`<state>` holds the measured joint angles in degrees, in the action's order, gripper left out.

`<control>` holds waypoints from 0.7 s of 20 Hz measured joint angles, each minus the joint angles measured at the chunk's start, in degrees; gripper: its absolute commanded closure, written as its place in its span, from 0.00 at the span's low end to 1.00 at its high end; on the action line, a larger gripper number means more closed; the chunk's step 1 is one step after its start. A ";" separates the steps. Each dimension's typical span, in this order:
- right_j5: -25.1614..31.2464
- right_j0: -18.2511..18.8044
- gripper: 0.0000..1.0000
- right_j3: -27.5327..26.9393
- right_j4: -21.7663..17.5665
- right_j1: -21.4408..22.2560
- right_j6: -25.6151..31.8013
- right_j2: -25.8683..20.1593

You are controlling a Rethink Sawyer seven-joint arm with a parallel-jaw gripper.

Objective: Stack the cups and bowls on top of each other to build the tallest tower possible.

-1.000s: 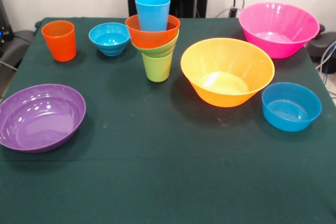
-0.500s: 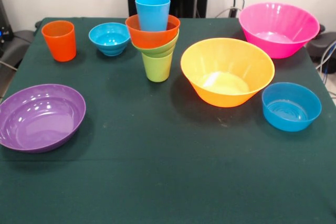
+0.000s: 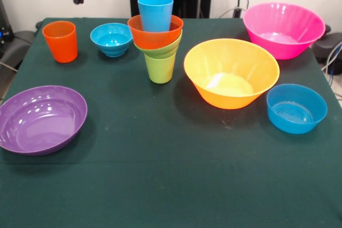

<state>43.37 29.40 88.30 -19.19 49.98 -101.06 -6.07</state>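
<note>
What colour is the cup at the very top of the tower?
Light blue; the cup shows best in the front view.

You see the tower standing far-centre on the counter: one cup at the base, two bowls nested on it, another cup on top. Left of it sits a small bowl, then a lone cup further left. A wide bowl lies near-left. Right of the tower sits a large bowl; behind that, far-right, another large bowl; a medium bowl lies near-right.
</note>
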 measured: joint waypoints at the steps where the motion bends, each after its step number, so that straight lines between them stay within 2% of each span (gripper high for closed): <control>1: 0.00 0.34 0.00 0.00 -0.25 -0.19 0.00 -0.45; 10: 0.00 3.41 0.00 -0.02 -0.97 -2.81 0.00 -4.31; 14: 0.00 3.83 0.00 -0.02 -2.96 -4.62 0.00 -5.10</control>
<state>43.37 33.23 88.28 -22.14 45.37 -101.06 -11.17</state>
